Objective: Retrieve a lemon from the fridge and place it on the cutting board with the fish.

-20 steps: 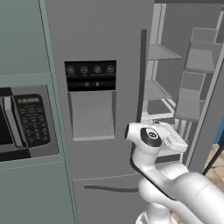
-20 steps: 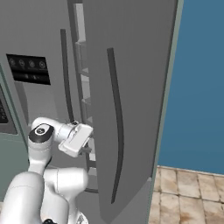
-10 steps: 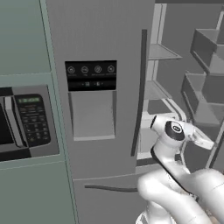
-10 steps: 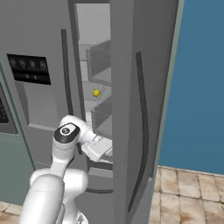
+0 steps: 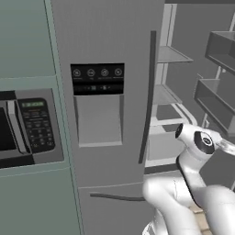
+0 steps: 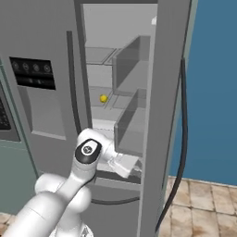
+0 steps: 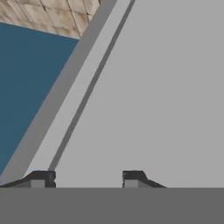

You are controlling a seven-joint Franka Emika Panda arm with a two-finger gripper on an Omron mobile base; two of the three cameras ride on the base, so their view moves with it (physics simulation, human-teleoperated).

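The grey steel fridge stands with its left door and black dispenser panel shut and its right door swung wide. Inside, the small yellow lemon rests on a pale middle shelf towards the back. My gripper is open with nothing between its dark fingertips, and it faces the flat grey inner side of the open door low down, well below and in front of the lemon. My white hand sits against that door under its bins. The cutting board is out of view.
Two grey door bins jut from the open door into the opening beside the shelves. A dark bar handle runs down the door's outer face. A microwave sits left of the fridge. Blue wall and tiled floor lie to the right.
The right fridge door has swung much wider, and my arm has followed it to the right. The shelves and the lemon have come into sight.
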